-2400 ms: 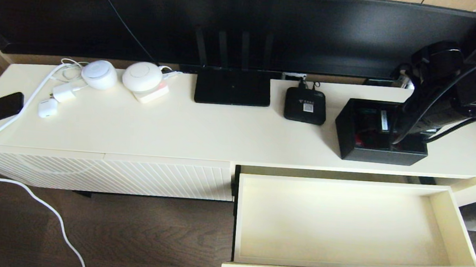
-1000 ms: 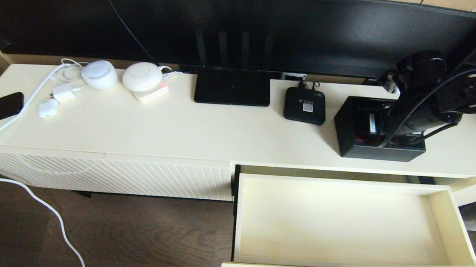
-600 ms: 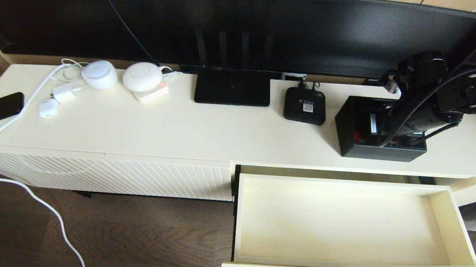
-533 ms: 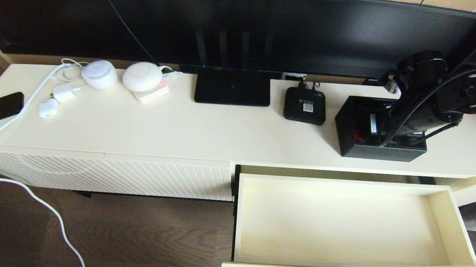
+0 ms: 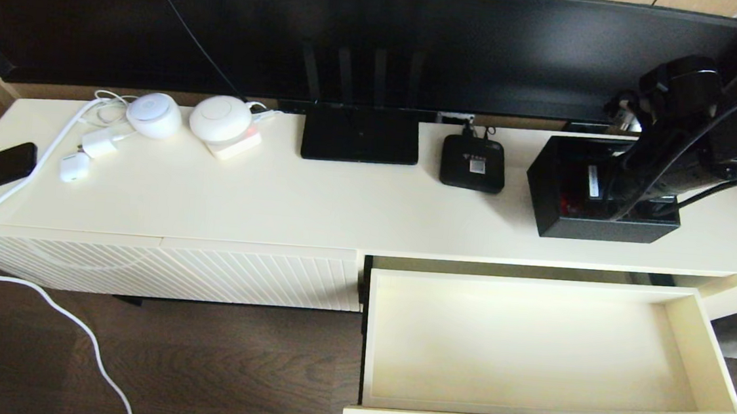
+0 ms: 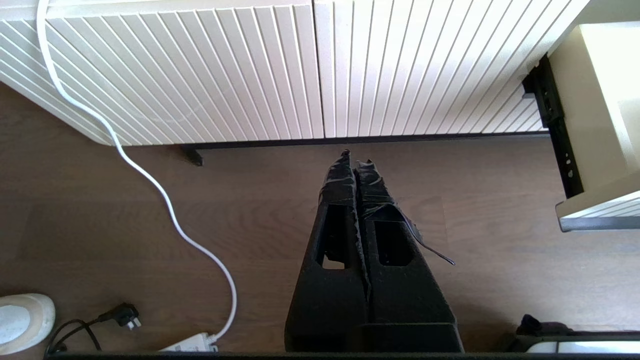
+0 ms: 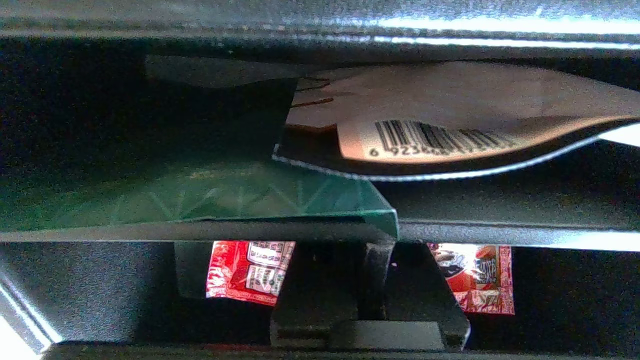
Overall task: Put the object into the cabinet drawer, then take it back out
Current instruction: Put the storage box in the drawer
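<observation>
The black organizer box (image 5: 606, 189) sits at the right end of the cream counter (image 5: 315, 209), behind the open cabinet drawer (image 5: 548, 343), and it looks raised and tilted a little off the surface, though I can't be sure it is clear of it. It looks stiff and boxy, thin-walled, probably light, with loose contents that could slide if it tips: red packets (image 7: 250, 272), a teal carton (image 7: 210, 200) and a card with a barcode (image 7: 425, 137). The outer walls are too wide for a pinch, so the short inner divider wall (image 7: 300, 231) between the two square compartments seems the sensible place to take it, near the middle so it hangs level.

That is where the right hand (image 7: 345, 295) is: reaching down into the box from above, its fingers set closely either side of the divider, apparently clamped on it. From the wrist view the gap between them looks narrow, about the thickness of that wall.

The drawer is pulled fully out, its cream interior bare. The small black device with a white sticker (image 5: 473, 163) lies just left of the box, the router (image 5: 360, 134) further along.

The left hand (image 6: 356, 162) is held high over the wooden floor in front of the ribbed front panel (image 6: 250, 70), fingers pressed together, holding nothing.
</observation>
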`<state>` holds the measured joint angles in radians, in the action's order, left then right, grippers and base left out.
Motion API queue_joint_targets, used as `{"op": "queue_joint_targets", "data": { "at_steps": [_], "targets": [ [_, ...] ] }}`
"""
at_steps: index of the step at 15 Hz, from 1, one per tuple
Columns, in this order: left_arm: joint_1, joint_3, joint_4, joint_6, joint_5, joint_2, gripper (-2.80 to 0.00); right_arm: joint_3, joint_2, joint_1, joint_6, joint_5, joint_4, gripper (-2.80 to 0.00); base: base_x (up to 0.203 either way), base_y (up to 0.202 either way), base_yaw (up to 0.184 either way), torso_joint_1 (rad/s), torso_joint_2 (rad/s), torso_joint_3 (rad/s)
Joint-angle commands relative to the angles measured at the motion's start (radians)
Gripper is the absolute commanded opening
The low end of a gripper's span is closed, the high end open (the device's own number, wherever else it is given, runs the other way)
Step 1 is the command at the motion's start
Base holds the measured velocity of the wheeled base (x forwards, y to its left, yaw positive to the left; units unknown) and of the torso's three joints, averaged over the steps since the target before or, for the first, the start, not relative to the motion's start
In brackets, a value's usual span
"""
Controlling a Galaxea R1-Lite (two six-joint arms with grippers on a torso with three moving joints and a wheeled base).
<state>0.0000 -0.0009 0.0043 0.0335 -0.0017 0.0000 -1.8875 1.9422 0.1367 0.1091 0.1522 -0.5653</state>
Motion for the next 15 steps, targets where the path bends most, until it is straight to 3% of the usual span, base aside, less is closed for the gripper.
{"op": "queue_joint_targets", "data": {
  "at_steps": [1,5,10,15],
  "targets": [
    [0.0,0.0,0.0,0.0,0.0,0.001,-2.8,0.057,-0.112,0.013,-0.002,0.001,-0.009,-2.8,0.0,0.0,0.0,0.0,0.0,0.0],
    [0.0,0.0,0.0,0.0,0.0,0.002,-2.8,0.267,-0.311,0.062,-0.002,0.015,-0.014,-2.8,0.0,0.0,0.0,0.0,0.0,0.0],
    [0.0,0.0,0.0,0.0,0.0,0.002,-2.8,0.672,-0.53,0.157,0.019,0.057,-0.007,-2.8,0.0,0.0,0.0,0.0,0.0,0.0],
    [0.0,0.0,-0.001,0.0,0.0,0.002,-2.8,0.98,-0.533,0.203,0.161,0.064,0.151,-2.8,0.0,0.0,0.0,0.0,0.0,0.0]
  ]
}}
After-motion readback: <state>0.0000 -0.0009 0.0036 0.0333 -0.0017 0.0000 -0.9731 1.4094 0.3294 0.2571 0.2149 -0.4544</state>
